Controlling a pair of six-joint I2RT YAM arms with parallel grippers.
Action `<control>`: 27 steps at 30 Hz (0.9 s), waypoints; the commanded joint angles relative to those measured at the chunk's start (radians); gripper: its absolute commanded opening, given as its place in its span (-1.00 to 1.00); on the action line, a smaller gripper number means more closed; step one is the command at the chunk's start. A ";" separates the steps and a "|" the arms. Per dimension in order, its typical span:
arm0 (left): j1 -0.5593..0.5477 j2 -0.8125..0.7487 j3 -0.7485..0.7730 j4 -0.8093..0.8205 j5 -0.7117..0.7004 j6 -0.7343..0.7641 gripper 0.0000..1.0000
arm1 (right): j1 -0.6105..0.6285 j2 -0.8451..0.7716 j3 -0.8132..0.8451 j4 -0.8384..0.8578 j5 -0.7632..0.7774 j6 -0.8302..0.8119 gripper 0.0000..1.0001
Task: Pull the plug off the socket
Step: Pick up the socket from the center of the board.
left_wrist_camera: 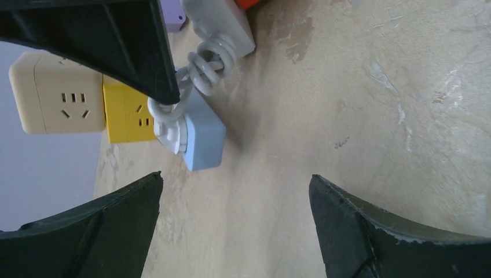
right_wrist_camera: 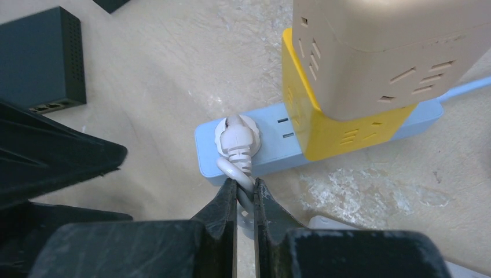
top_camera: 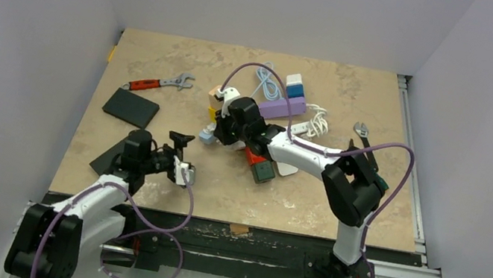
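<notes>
Top view: right gripper (top_camera: pixel 218 133) is down on the socket cluster mid-table. Left gripper (top_camera: pixel 184 157) hangs nearby, jaws wide apart and empty, likely ready to brace.
Left wrist: white plug (left_wrist_camera: pixel 168 128) is seated in the blue power strip (left_wrist_camera: pixel 204 138).
Right wrist: right jaws are pinched on the plug's cord (right_wrist_camera: pixel 234 172), set to pull.

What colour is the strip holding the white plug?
The strip is light blue; clearest in right wrist view.

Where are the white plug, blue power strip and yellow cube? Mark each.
white plug (right_wrist_camera: pixel 236 134), right wrist view, round head
blue power strip (right_wrist_camera: pixel 277 159), right wrist view, top face
yellow cube (right_wrist_camera: pixel 347 138), right wrist view, slotted face
</notes>
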State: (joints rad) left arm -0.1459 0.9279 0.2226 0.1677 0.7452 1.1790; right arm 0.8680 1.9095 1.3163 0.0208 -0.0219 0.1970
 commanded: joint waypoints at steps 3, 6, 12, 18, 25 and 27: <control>-0.042 0.163 -0.035 0.466 -0.008 0.070 0.67 | -0.004 -0.127 0.016 0.192 -0.133 0.131 -1.00; -0.050 0.190 0.004 0.459 -0.026 0.070 0.41 | -0.004 -0.138 0.012 0.190 -0.154 0.133 -1.00; -0.056 0.235 0.049 0.522 -0.086 0.057 0.27 | -0.004 -0.177 -0.017 0.190 -0.180 0.131 -1.00; -0.056 0.224 0.049 0.489 -0.065 0.068 0.24 | -0.004 -0.202 -0.044 0.195 -0.192 0.145 -1.00; -0.060 0.213 0.066 0.487 -0.073 0.038 -0.17 | -0.005 -0.189 -0.031 0.193 -0.217 0.165 -1.00; -0.060 0.210 0.071 0.488 -0.079 0.026 -0.36 | -0.004 -0.188 -0.033 0.197 -0.217 0.165 -1.00</control>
State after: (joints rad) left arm -0.1989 1.1591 0.2432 0.5961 0.6518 1.2232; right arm 0.8463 1.7920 1.2510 0.0677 -0.1455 0.3058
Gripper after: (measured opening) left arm 0.387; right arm 0.045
